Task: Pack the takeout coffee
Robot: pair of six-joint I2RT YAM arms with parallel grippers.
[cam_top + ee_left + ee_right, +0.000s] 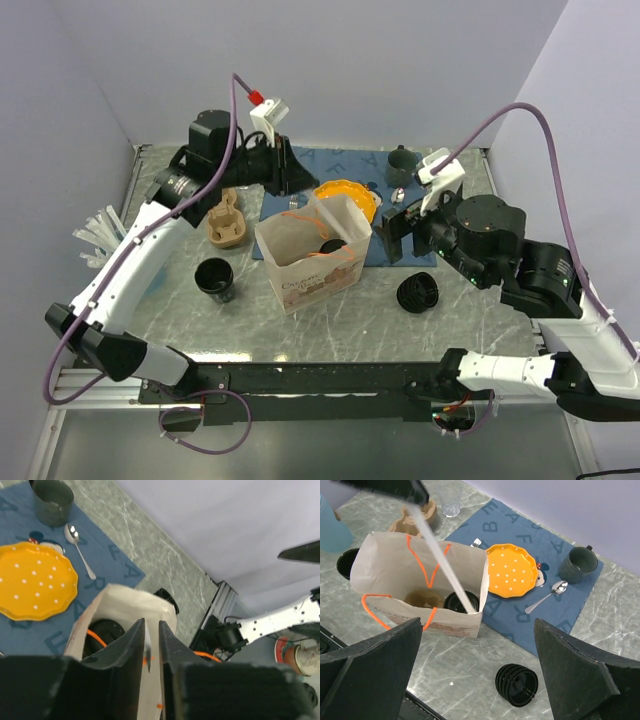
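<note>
Paper bag (305, 265) stands mid-frame, a straw pinched in the nearly closed left gripper (151, 630); right gripper (477, 624) gapes empty. One black cup (461, 601) sits inside, the takeout cup (215, 278) lower left: likely light, thin-walled, crushable; grasp gently mid-wall.

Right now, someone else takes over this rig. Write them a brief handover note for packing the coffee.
Left gripper: holding a straw, its lower end in the bag.
Right gripper: open, empty, above the table near the bag.
Cup: upright on the table, left of the bag, no lid on.
Lid: on the table, right of the bag.
Done: bag stands open; a black round item, perhaps another cup, sits inside.
Left: by the look of it, cup and lid go into the bag.
</note>
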